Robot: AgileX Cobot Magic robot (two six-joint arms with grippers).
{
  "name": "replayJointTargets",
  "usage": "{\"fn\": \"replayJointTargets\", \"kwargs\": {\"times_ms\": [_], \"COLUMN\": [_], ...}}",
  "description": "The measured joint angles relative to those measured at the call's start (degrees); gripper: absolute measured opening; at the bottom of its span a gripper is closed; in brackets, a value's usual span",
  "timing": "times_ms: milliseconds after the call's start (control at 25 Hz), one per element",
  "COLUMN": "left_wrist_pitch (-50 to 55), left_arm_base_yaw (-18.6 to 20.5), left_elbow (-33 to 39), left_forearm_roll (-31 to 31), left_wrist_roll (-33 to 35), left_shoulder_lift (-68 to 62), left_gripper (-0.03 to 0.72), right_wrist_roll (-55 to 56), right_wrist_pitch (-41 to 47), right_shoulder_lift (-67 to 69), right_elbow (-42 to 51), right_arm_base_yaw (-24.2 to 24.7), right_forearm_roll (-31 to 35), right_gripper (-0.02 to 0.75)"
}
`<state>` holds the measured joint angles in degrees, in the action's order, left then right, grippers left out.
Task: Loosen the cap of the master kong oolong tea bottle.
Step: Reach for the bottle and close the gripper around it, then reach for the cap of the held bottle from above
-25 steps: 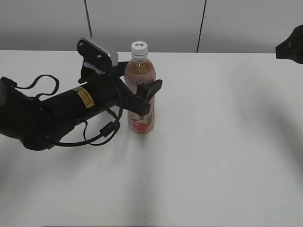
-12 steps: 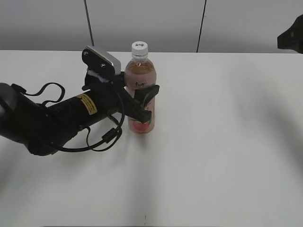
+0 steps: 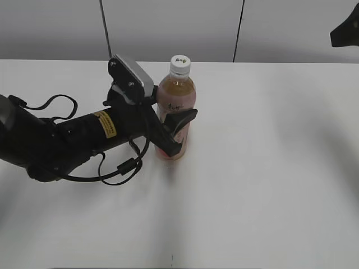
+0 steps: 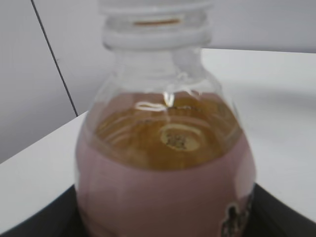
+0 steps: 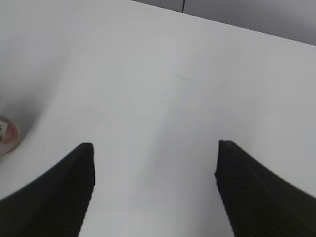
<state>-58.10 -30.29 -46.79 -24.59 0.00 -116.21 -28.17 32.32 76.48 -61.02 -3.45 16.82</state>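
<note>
The master kong oolong tea bottle (image 3: 177,92) stands on the white table (image 3: 269,168) left of centre, leaning slightly right. It holds amber tea and has a pink label. Its white cap (image 3: 180,64) is on the neck. My left gripper (image 3: 178,130) is shut around the bottle's labelled middle, with one black finger in front. In the left wrist view the bottle (image 4: 165,163) fills the frame between the dark fingers (image 4: 165,224). My right gripper (image 5: 154,144) is open and empty above bare table. Part of it shows at the exterior view's top right (image 3: 345,31).
The left arm and its looped black cables (image 3: 118,168) lie low over the table's left side. A grey panelled wall (image 3: 168,28) stands behind the table's far edge. The bottle's base shows at the left edge of the right wrist view (image 5: 7,136).
The left gripper has carried the bottle a little to the right and rolled its wrist. The bottle now leans slightly. The right arm has stayed at the top right.
</note>
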Motion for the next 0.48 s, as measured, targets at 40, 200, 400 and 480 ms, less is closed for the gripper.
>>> {"fn": "replayJointTargets", "kwargs": {"times_ms": [40,200,400,480], "left_wrist_pitch": [0.75,4.40,6.71,6.81], "left_arm_base_yaw": [0.00,0.00,0.00,0.00], "left_elbow": [0.00,0.00,0.00,0.00], "left_forearm_roll": [-0.12,-0.37,-2.79,-3.49], "left_wrist_roll": [0.00,0.00,0.00,0.00], "left_shoulder_lift": [0.45,2.84,3.98,4.05], "left_gripper": [0.437,0.437,0.437,0.437], "right_wrist_roll": [-0.47,-6.05,-9.54,-9.73], "right_wrist_pitch": [1.45,9.43,19.91,22.21], "right_shoulder_lift": [0.00,0.20,2.87,4.43], "right_elbow": [-1.17,-5.40,-10.46,-12.58], "right_arm_base_yaw": [0.00,0.00,-3.23,-5.87], "right_forearm_roll": [0.83,8.97,14.24,14.33], "right_gripper": [0.577,0.577,0.577,0.577]}}
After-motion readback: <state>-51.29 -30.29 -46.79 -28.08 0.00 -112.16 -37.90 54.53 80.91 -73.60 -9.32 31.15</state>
